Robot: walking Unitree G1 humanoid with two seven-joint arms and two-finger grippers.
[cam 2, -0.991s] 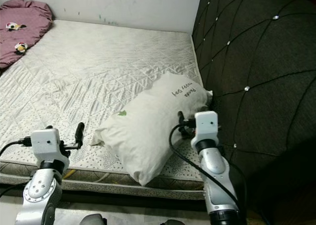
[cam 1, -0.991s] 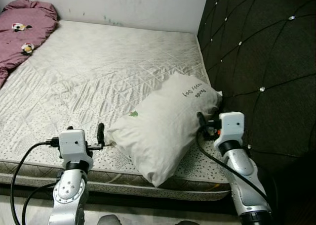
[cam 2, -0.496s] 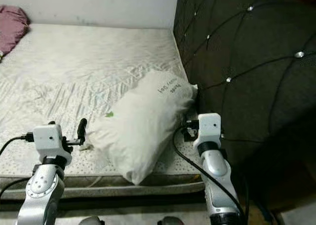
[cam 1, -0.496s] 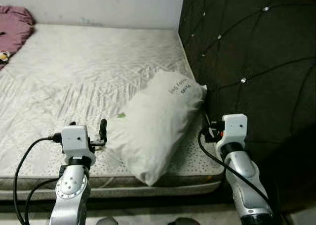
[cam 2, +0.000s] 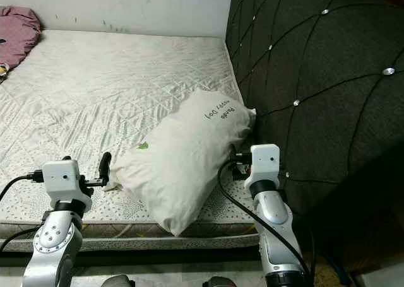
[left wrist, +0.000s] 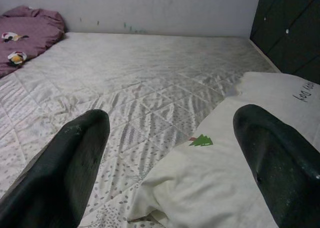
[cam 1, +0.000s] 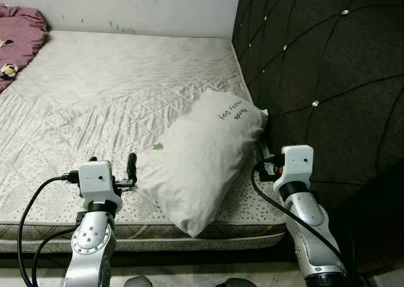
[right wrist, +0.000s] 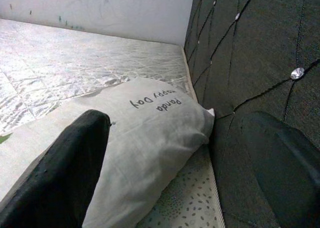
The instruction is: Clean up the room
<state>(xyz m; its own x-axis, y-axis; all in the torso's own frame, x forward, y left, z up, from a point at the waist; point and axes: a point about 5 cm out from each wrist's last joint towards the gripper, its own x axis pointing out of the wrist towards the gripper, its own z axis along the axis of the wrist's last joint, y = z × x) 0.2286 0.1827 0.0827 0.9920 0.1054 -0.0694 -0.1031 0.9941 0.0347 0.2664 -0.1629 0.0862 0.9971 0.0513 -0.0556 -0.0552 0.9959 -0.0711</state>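
Bed (cam 1: 113, 91): bare quilted mattress, dark tufted headboard (cam 1: 328, 66) | one white pillow (cam 1: 202, 158) by headboard at near edge, unmoved since earlier; camera shifted | two claws flanking it; left claw (left wrist: 167, 153) open; right claw (right wrist: 182, 163) open

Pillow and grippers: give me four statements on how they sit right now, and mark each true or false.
1. The white pillow lies on the mattress beside the dark tufted headboard. True.
2. The left gripper is shut on the pillow. False: its fingers are spread open, holding nothing.
3. The right gripper is open. True.
4. The maroon blanket covers the pillow. False: it lies at the mattress's far left corner.
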